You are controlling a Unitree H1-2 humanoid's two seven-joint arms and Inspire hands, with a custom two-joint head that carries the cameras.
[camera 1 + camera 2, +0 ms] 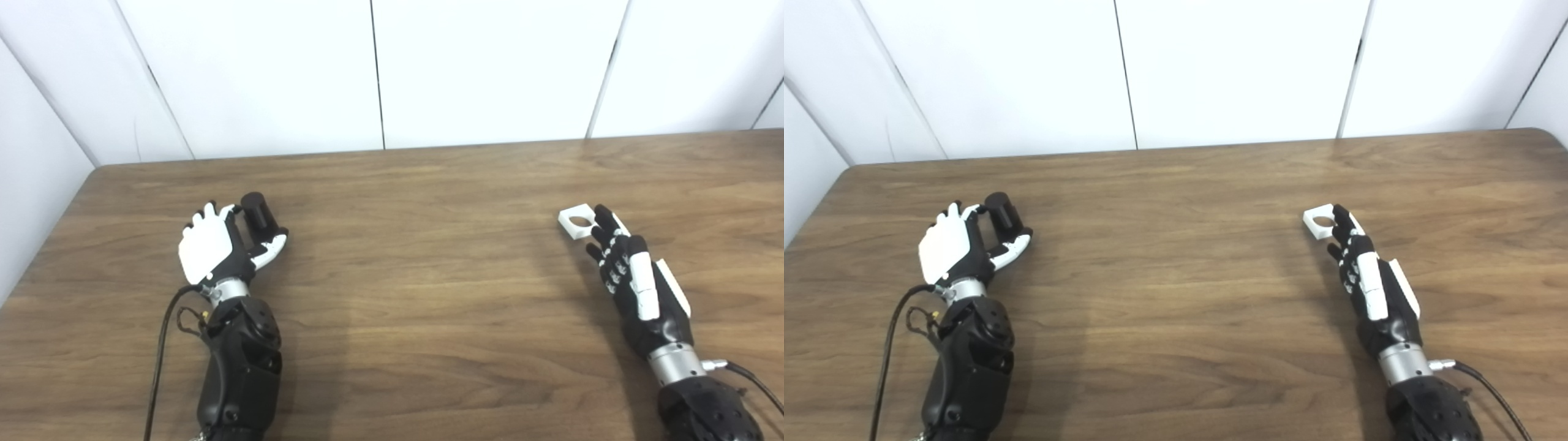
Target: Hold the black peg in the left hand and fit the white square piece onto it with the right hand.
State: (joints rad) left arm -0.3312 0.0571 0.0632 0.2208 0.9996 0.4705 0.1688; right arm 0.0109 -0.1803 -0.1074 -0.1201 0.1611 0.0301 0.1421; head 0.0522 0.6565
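The black peg (258, 214), a short dark cylinder, stands tilted in my left hand (214, 245) at the table's left. The fingers curl around it from the left and the thumb (269, 248) presses its lower right side. The white square piece (577, 221), with a round hole in it, lies flat on the table at the right. My right hand (631, 275) rests just behind and to the right of it, fingers stretched out and apart. Its fingertips (603, 215) touch the piece's right edge without gripping it.
The brown wooden table (416, 269) spans the view, with its left edge (43, 257) close to the left arm. White wall panels (380, 73) stand behind its far edge. Black cables trail from both forearms near the bottom.
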